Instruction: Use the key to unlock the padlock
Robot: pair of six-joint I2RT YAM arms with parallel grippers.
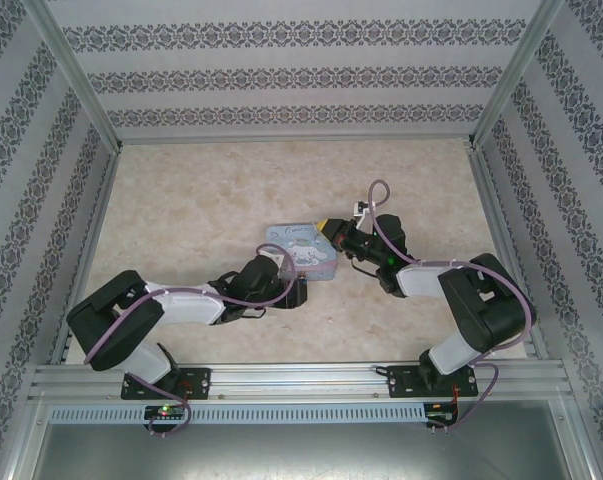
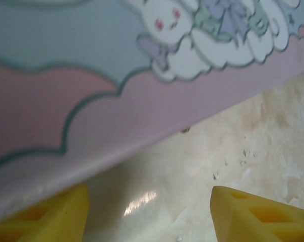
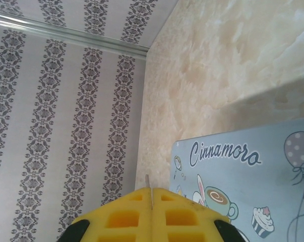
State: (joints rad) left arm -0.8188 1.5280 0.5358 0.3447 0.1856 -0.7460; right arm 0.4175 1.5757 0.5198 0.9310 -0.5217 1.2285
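The right gripper [image 3: 152,194] presses its yellow fingers together on the key [image 3: 147,182], a thin grey metal sliver poking from their seam, near a corner of the pale-blue cartoon-printed tin box [image 3: 242,171]. The left gripper [image 2: 149,212] holds its jaws apart, facing the tin's pink side.

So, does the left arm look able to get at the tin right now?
Probably yes: the left gripper is open right beside the tin, with nothing between them.
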